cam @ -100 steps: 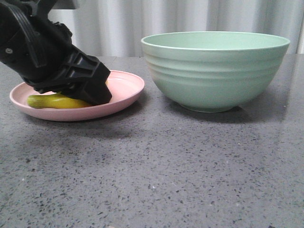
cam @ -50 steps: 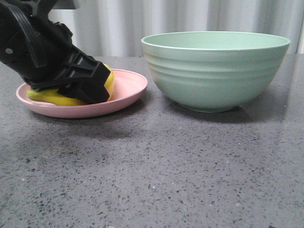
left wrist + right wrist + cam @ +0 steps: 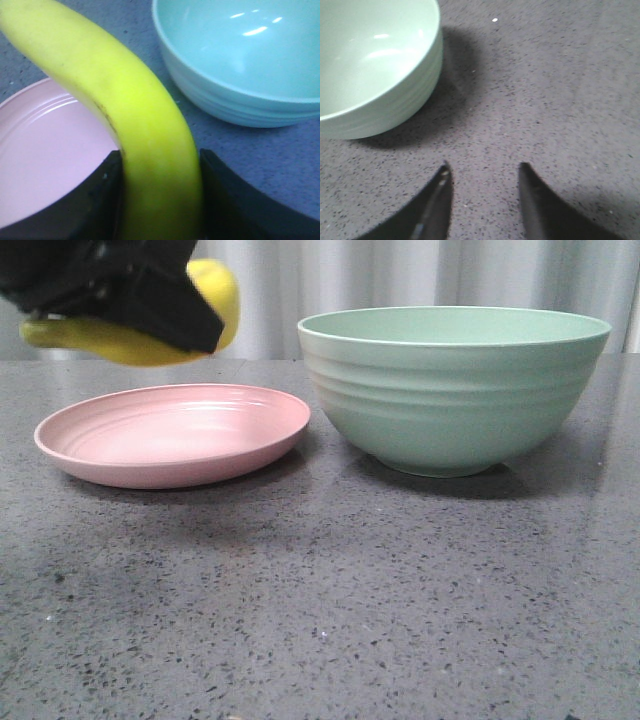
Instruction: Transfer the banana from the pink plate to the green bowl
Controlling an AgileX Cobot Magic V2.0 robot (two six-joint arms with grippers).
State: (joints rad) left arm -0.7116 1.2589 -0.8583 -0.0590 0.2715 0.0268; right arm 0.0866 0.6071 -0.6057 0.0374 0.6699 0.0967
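Note:
My left gripper (image 3: 150, 310) is shut on the yellow banana (image 3: 215, 295) and holds it in the air above the pink plate (image 3: 175, 435). In the left wrist view the banana (image 3: 125, 100) runs between the two black fingers (image 3: 100, 200), with the plate (image 3: 45, 150) below and the green bowl (image 3: 240, 60) beyond. The green bowl (image 3: 455, 385) stands to the right of the plate, with nothing in the part of its inside that shows. My right gripper (image 3: 482, 172) is open and empty over bare table beside the bowl (image 3: 375, 65). The right gripper does not show in the front view.
The dark speckled table (image 3: 330, 600) stretches in front of the plate and bowl. A pale curtain (image 3: 420, 275) hangs behind them.
My left gripper has risen with the banana, from lying on the plate to well above it. The plate shifted slightly right early on and now lies bare.

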